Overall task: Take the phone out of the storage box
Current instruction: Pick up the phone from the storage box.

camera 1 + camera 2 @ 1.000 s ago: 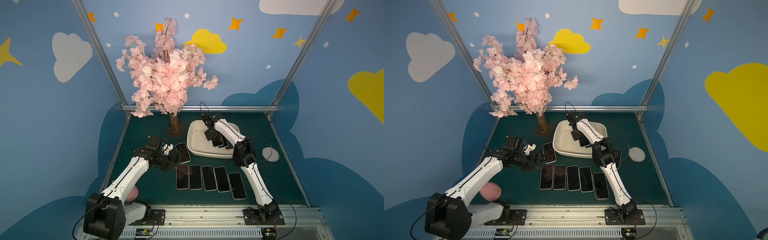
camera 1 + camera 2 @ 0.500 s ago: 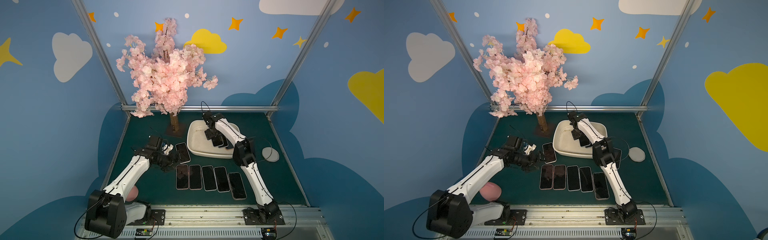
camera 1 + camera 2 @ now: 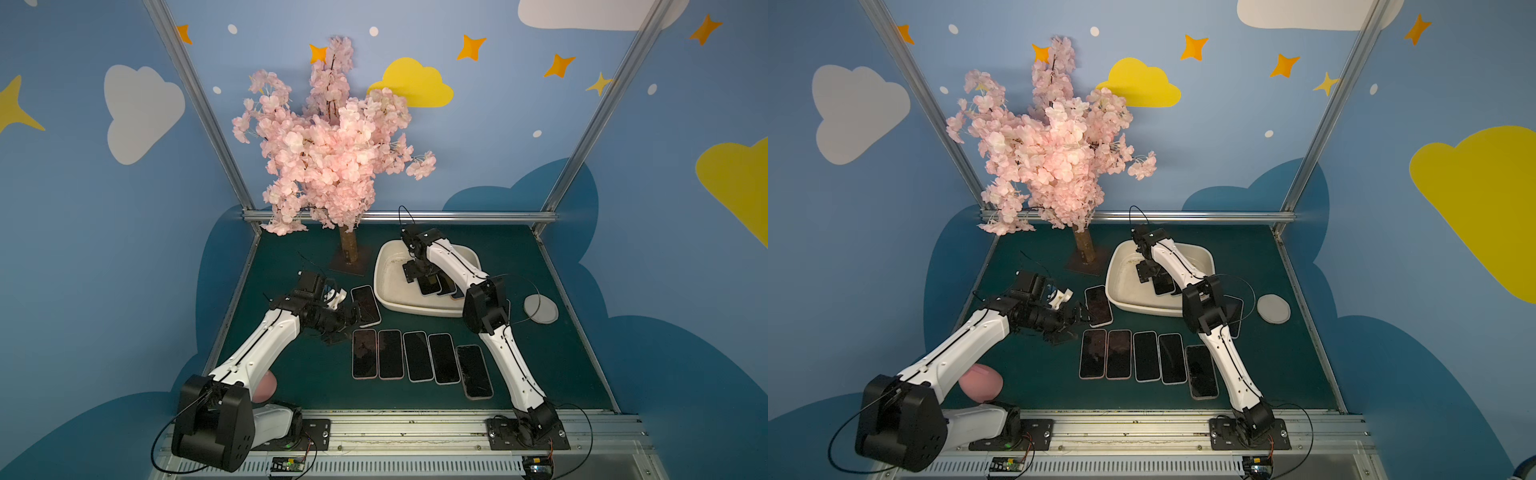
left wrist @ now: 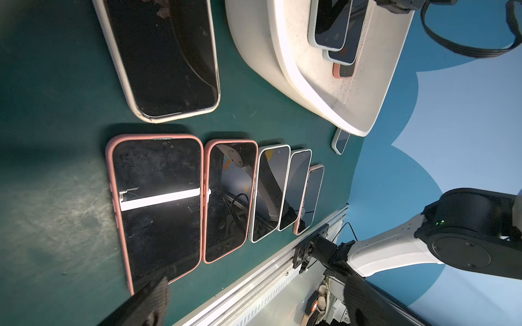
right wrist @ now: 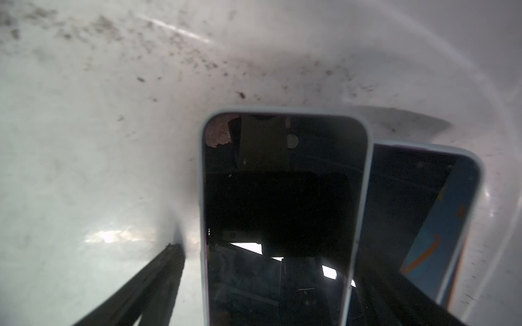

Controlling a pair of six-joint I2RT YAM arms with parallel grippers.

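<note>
The right claw (image 3: 417, 275) is hanging open inside the storage box (image 3: 415, 308), with 1 finger on each side of the top phone (image 3: 430, 286), not squeezing it yet. 3 phones are lying stacked in the box. At least 6 phones (image 3: 417, 361) are lying out on the counter (image 3: 291, 374). The left claw (image 3: 345, 326) is hanging open beside them, holding nothing.

Around me stand blue walls (image 3: 83, 249) painted with white and yellow clouds and orange stars, silver frame posts (image 3: 200, 104) at the corners, a dark green counter (image 3: 316, 374) below.
</note>
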